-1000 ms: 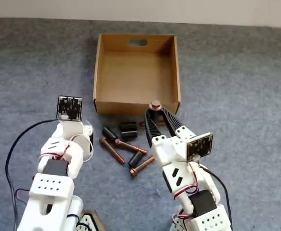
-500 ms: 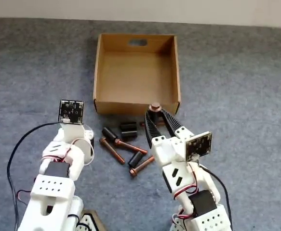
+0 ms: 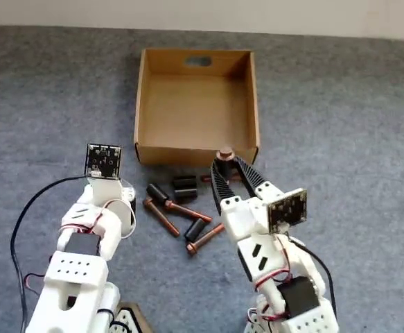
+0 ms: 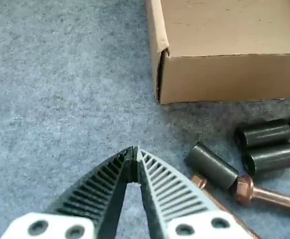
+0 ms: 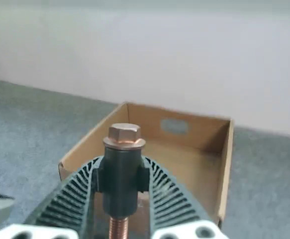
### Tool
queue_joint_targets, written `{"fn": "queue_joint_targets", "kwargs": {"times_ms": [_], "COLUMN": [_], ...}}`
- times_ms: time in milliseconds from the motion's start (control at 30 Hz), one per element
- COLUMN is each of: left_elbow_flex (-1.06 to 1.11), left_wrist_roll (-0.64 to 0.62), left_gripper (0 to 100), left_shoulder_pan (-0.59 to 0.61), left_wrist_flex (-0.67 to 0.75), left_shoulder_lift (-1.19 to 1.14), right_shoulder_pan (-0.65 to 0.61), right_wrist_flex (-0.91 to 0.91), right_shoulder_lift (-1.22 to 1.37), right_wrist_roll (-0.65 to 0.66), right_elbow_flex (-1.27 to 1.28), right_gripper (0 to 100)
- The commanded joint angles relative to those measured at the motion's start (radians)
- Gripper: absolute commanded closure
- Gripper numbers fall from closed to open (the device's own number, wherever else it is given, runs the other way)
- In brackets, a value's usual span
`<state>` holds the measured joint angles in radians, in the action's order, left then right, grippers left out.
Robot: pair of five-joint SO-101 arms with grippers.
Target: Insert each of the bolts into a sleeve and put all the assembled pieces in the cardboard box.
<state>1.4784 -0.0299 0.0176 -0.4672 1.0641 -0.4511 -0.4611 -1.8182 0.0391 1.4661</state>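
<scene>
Our right gripper [image 5: 120, 167] has eased back only slightly since a second ago, still clamped on the upright sleeved bolt [image 5: 119, 183], just before the cardboard box [image 3: 197, 155]. Our left gripper [image 4: 133, 155], tips together, hangs near the loose sleeves [image 4: 264, 133].

left tool [image 4: 134, 153] closed, right tool [image 5: 120, 168] clamped

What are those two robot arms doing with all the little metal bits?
They are fitting bolts into sleeves and packing them away. The right gripper holds a dark sleeve with a copper bolt standing upright in it, just in front of the cardboard box, which has nothing in it yet. The left gripper is shut on nothing, low over the grey carpet. More bolts and sleeves lie between the arms.
</scene>
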Motion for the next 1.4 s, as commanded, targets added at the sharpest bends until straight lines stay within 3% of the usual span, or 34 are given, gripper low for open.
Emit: {"fn": "queue_joint_targets", "kwargs": {"times_ms": [0, 500, 733, 967, 1200, 1367], "left_elbow_flex": [-0.004, -0.004, -0.004, -0.004, -0.002, -0.002], "left_wrist_roll": [-0.005, -0.005, -0.005, -0.005, -0.005, -0.005], "left_gripper": [97, 97, 97, 97, 97, 97], "left_shoulder_pan": [-0.018, -0.018, -0.018, -0.018, -0.019, -0.019], "left_wrist_flex": [0.015, 0.014, 0.017, 0.018, 0.018, 0.018], "left_shoulder_lift": [-0.002, -0.002, -0.002, -0.002, -0.004, -0.004], "right_shoulder_pan": [-0.007, 0.033, 0.179, 0.194, 0.211, 0.213], "right_wrist_flex": [-0.005, -0.12, -0.209, -0.309, -0.593, -0.774], "right_shoulder_lift": [0.076, 1.162, 1.63, 2.098, 2.419, 2.6], "right_wrist_roll": [0.038, 0.031, -0.198, -0.199, -0.198, -0.064], "right_elbow_flex": [-0.173, -0.834, -1.299, -1.787, -2.261, -2.536], "right_gripper": [99.2, 99.2, 99.2, 99.2, 99.2, 99.2]}}
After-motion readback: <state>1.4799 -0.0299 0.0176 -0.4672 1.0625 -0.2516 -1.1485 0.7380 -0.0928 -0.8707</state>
